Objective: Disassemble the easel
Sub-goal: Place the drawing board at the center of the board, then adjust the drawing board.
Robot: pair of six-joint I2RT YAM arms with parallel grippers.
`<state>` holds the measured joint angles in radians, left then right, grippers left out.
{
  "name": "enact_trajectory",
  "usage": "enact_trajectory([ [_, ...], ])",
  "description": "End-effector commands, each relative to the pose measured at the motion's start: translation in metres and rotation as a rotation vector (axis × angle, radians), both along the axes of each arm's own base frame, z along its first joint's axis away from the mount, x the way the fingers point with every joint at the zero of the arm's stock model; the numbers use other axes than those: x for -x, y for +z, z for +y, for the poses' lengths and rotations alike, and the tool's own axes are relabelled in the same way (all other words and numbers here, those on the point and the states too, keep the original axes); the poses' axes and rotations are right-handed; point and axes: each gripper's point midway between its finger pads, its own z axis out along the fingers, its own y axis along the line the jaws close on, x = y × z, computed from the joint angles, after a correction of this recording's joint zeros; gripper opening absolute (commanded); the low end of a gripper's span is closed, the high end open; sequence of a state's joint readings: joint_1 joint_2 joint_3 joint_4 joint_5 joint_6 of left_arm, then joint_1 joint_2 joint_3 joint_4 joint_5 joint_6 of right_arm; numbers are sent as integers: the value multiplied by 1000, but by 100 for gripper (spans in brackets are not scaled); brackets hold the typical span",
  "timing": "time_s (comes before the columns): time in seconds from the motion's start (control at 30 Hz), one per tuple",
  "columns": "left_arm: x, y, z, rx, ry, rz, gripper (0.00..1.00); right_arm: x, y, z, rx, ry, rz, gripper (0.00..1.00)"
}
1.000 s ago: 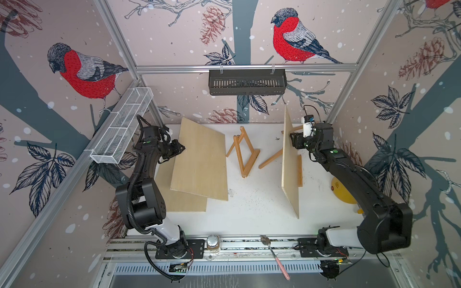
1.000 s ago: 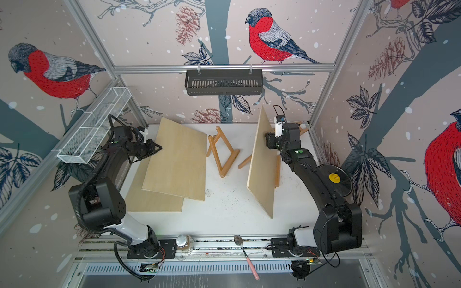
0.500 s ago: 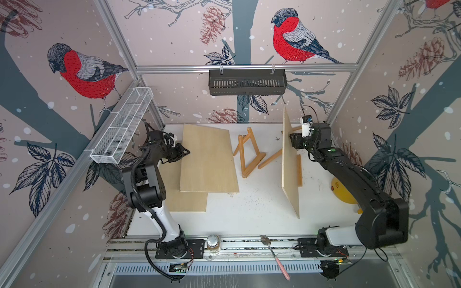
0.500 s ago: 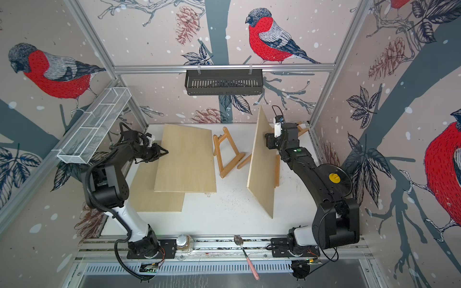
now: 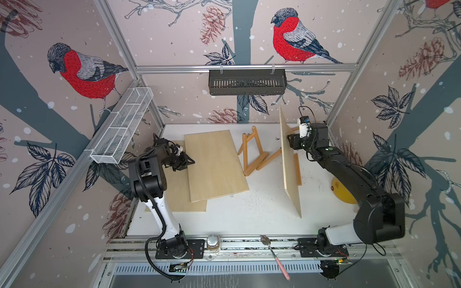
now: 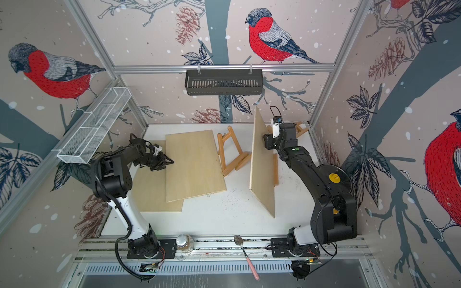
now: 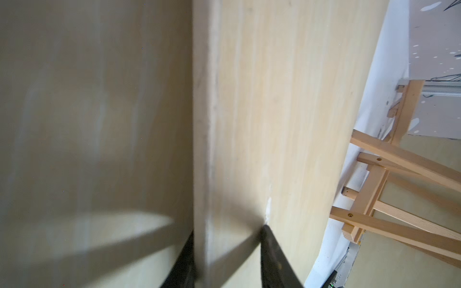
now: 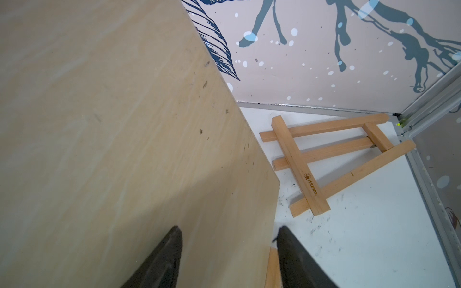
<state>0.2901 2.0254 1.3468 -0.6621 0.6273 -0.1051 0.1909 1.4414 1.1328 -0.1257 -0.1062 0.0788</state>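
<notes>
Near the left edge of the white worktop [image 5: 249, 219], a flat rectangular plywood panel [image 5: 214, 164] lies on a lower plywood panel [image 5: 179, 197] and overhangs it toward the middle. My left gripper [image 5: 190, 162] sits at the top one's left edge, fingers [image 7: 274, 251] astride it. To the right, nearer the back edge, lies a small wooden A-frame easel [image 5: 252, 154]. Further right an upright plywood panel [image 5: 290, 169] stands on edge, running front to back, with my right gripper [image 5: 289, 142] at its back upper part. A short wooden strip [image 5: 297, 169] lies just right of it. A second small wooden easel [image 8: 324, 159] lies in the back right corner.
</notes>
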Motion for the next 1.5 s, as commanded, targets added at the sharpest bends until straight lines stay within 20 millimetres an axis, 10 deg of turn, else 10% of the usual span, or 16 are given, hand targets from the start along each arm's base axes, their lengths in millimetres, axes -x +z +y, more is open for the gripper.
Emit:
enact_trajectory([
  [0.0,91,-7,187,-1169,75,492,7,3,2,12,-14,60,2,63],
  [0.17,84,0,181,-1121,107,437,26,7,5,18,-6,81,-7,64],
  [0.5,54,60,158,-984,222,170,26,23,48,13,41,23,-163,65],
  [0.83,24,149,62,-683,233,-273,24,58,124,21,62,48,-371,65],
  [1.07,25,200,-4,-394,183,-564,20,112,172,78,33,253,-485,65],
  [1.47,50,214,-17,-370,161,-628,21,236,175,230,-5,680,-467,61],
])
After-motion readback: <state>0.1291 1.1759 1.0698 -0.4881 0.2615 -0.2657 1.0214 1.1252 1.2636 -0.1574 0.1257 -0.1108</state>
